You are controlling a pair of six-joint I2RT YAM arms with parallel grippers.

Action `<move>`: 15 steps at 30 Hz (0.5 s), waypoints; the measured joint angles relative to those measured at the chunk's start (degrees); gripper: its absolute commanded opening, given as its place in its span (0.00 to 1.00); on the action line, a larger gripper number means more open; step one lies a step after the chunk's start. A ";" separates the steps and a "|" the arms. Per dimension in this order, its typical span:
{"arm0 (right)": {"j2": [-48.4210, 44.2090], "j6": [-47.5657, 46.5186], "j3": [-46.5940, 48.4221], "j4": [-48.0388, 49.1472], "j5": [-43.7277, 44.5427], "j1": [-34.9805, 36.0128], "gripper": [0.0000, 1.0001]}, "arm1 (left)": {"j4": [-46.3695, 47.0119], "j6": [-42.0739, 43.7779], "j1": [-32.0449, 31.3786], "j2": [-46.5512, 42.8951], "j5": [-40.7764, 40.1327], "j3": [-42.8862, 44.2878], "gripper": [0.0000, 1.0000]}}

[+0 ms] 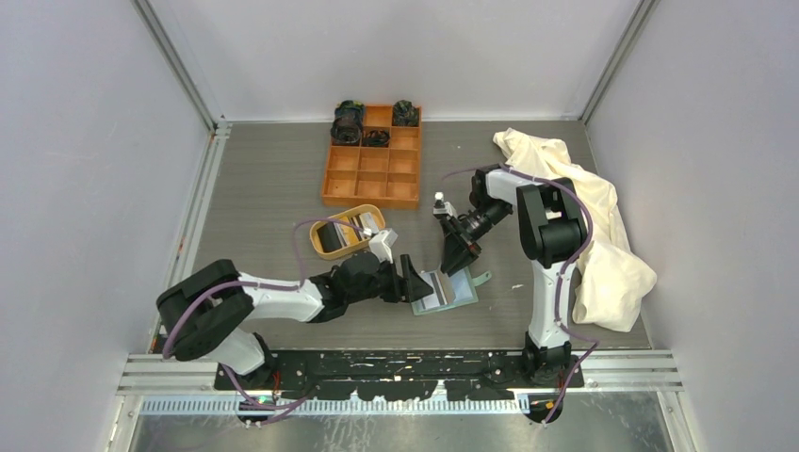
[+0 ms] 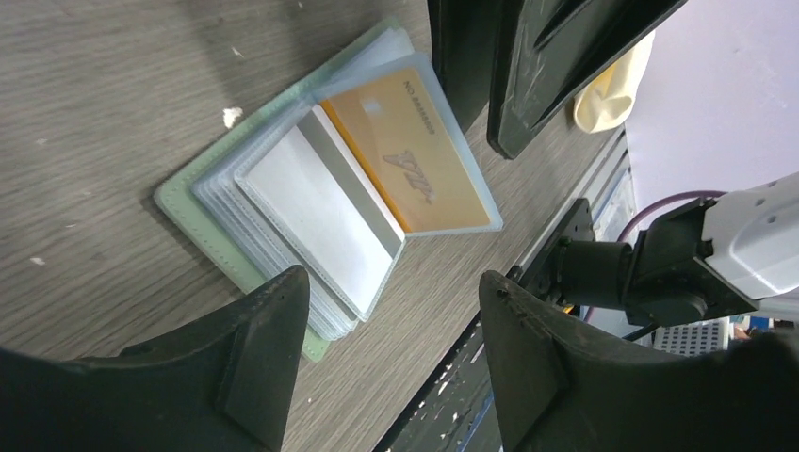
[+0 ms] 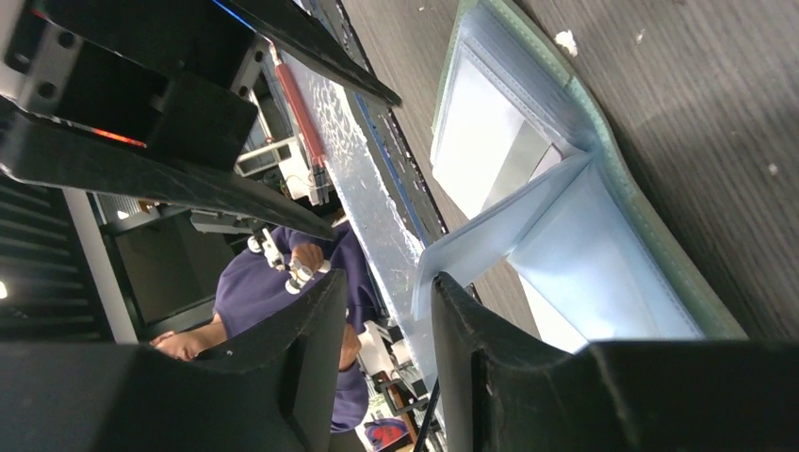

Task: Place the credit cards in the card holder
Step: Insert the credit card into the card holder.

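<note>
The sage-green card holder (image 1: 450, 290) lies open on the table between both grippers. In the left wrist view its green cover (image 2: 179, 202) shows under clear pockets. One pocket holds a white and grey card (image 2: 320, 202), and a raised pocket holds a tan card (image 2: 415, 155). My left gripper (image 1: 415, 280) (image 2: 391, 320) is open and empty just left of the holder. My right gripper (image 1: 459, 256) (image 3: 382, 292) is narrowly open over the holder's far side, and one fingertip (image 3: 452, 292) touches a lifted clear pocket leaf (image 3: 490, 245). More cards (image 1: 363, 223) lie in the oval tan tray.
The oval tan tray (image 1: 320, 247) stands behind my left gripper. An orange compartment box (image 1: 372, 174) with dark items sits at the back. A cream cloth (image 1: 603, 235) is heaped on the right behind the right arm. The table's front edge is close to the holder.
</note>
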 measured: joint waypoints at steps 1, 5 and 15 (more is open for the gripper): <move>0.02 0.33 0.00 0.35 -0.02 0.02 0.42 | 0.33 -0.09 -0.33 1.25 0.28 0.42 0.67; 0.02 1.95 -0.07 1.84 -0.04 0.07 0.36 | 2.75 -0.68 -1.31 6.03 1.51 2.49 0.70; 0.66 4.74 -0.63 4.11 -0.87 0.90 0.33 | 6.64 -1.90 -2.40 10.67 2.58 5.66 0.72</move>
